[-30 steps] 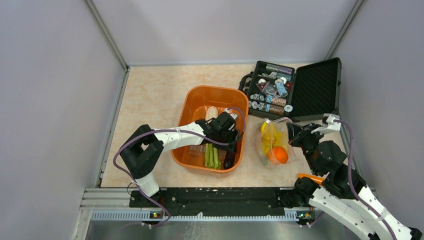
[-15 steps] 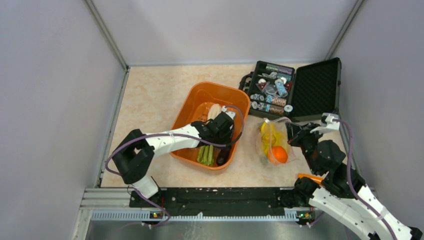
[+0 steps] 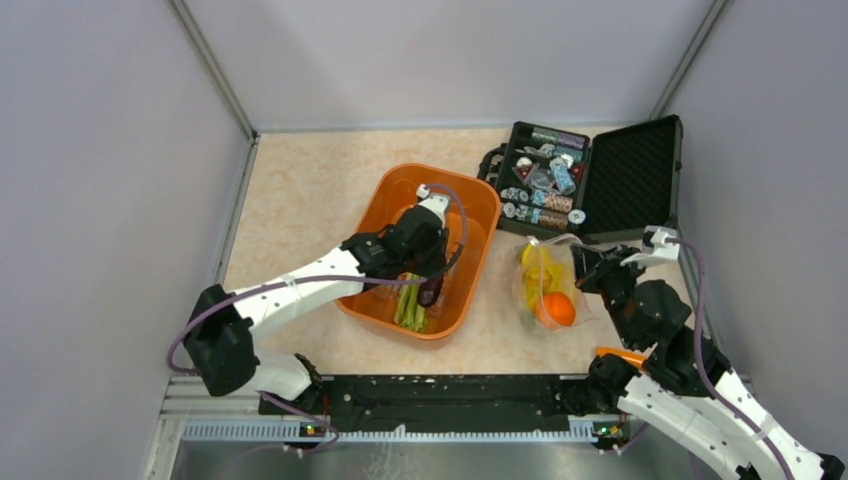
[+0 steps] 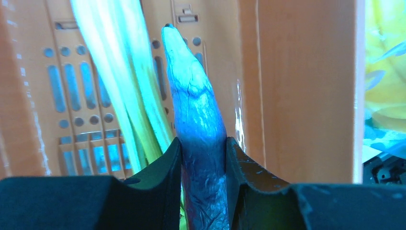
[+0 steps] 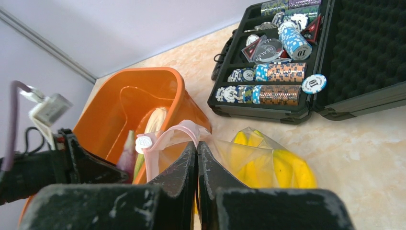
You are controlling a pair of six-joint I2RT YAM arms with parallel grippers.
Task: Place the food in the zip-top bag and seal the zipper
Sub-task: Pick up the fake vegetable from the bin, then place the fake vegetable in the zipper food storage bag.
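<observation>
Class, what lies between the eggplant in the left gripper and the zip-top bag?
The orange basket's right wall beside the eggplant, then bare table; left wrist view shows the wall, top view both.

The basket [image 3: 478,215] is sitting mid-tabletop [image 3: 300,190]. The case [image 3: 640,170] is lying open behind it and to its right. The zip-top bag [image 3: 521,292] is lying just right of the basket, in front of the case, with the zipper [image 5: 165,136] at its far end. The bananas [image 3: 540,268] and the orange [image 3: 556,309] are lying inside the bag, the orange nearer the front. Inside the basket, the stalks [image 4: 119,72] are lying just left of the eggplant [image 4: 191,96], which is held in the left pincer. The left pincer [image 4: 203,148] is reaching into the basket, its fingers pressing either side of the eggplant. The right pincer [image 5: 197,153] is standing at the bag's right, pinching its edge by the mouth.
</observation>
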